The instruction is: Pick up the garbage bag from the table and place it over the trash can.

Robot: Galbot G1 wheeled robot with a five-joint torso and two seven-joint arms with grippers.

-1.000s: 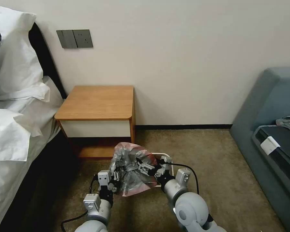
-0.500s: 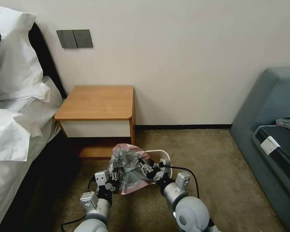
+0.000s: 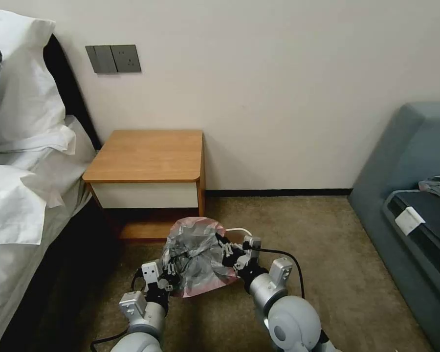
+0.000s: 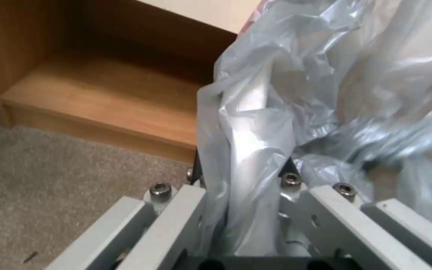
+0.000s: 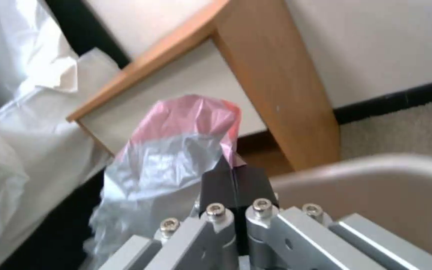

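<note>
- While pinched at both sides, garbage bag (image 3: pixel 194 254) hangs crumpled over the trash can (image 3: pixel 239 230), in front of the table (image 3: pixel 146 156).
- Left gripper (image 3: pixel 170 270): jaws clamped on grey plastic at the bag's left side.
- Right gripper (image 3: pixel 223 247): pads (image 5: pixel 233 183) pressed shut on the bag's pinkish edge.
- No legible writing or labels anywhere.

The garbage bag (image 3: pixel 195 256) is thin, crinkled, glossy translucent plastic, grey with a pinkish rim. The table (image 3: pixel 149 155) has a smooth matt wood-grain top; the trash can (image 5: pixel 376 195) looks like smooth cream plastic, though blurred. The carpet (image 3: pixel 337 254) is coarse and matt.
</note>
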